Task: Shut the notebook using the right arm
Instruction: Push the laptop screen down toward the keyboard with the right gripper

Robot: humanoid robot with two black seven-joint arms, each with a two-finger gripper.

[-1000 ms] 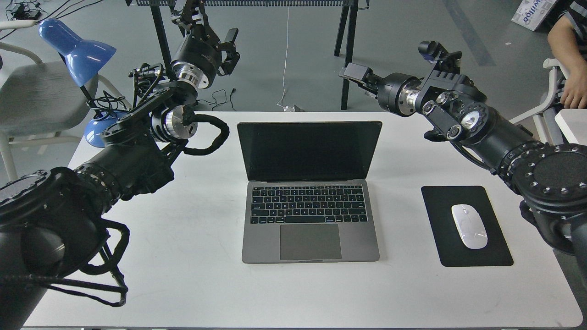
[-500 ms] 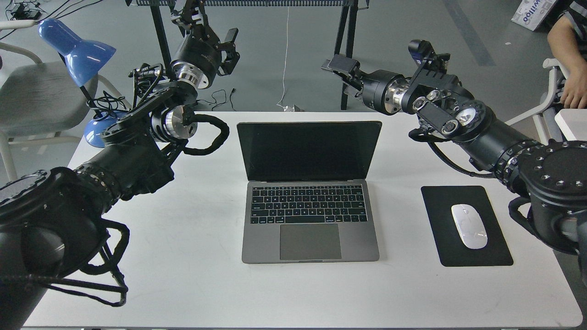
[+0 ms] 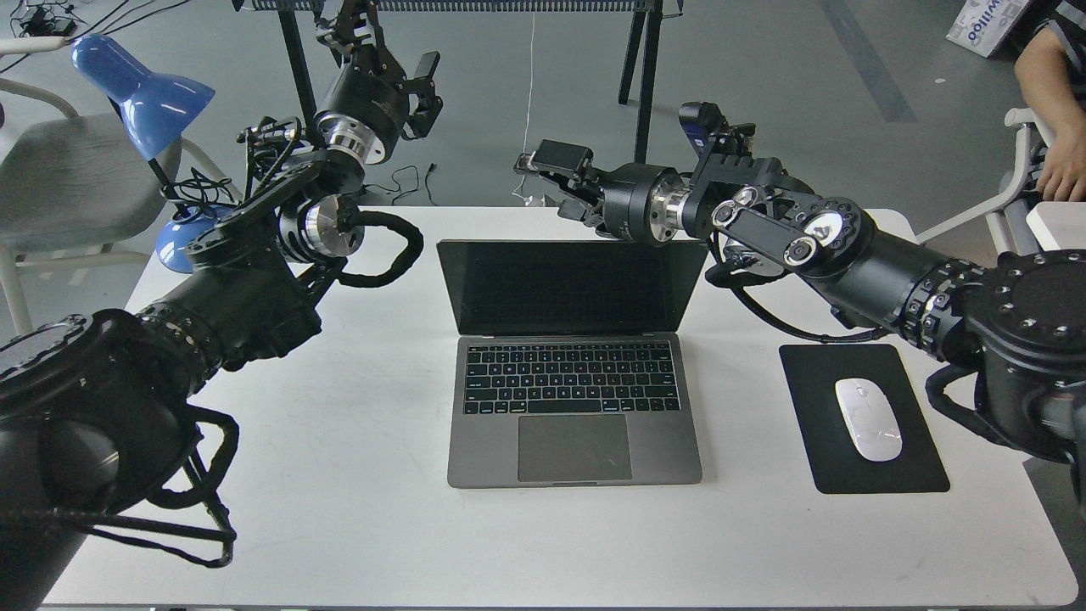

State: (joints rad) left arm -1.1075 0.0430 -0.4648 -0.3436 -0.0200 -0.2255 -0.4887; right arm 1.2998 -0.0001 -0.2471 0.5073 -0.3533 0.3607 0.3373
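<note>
So the notebook (image 3: 573, 365) sits open about dead center on the white counter (image 3: 356, 475), screen black and tilted back, keyboard and trackpad facing the robot. The right arm (image 3: 814, 250) comes in from the notebook's right side and reaches across behind the top edge of the lid, with its gripper (image 3: 543, 170) hanging just past the lid's upper edge, roughly above the middle of the screen. From this angle it's hard to say if anything actually touches the lid; the wrist section overlaps the lid's top right corner in view, but contact can't be confirmed. The jaws look fully open with nothing between them, so released. A small black part (image 3: 694, 119) sticks up on that arm's wrist. The left arm (image 3: 254, 271), the one wrapped with a looping black cable, is off to the notebook's left, bent upward, and its gripper (image 3: 422, 85) is way up beyond the counter's far edge, well apart from the notebook; its jaws are spread and empty too. Right of the notebook there's a black mouse pad (image 3: 814, 450) with a white mouse (image 3: 867, 418) lying on it. Far left of the notebook, at the counter's back corner, stands a blue desk lamp (image 3: 140, 93).
</note>
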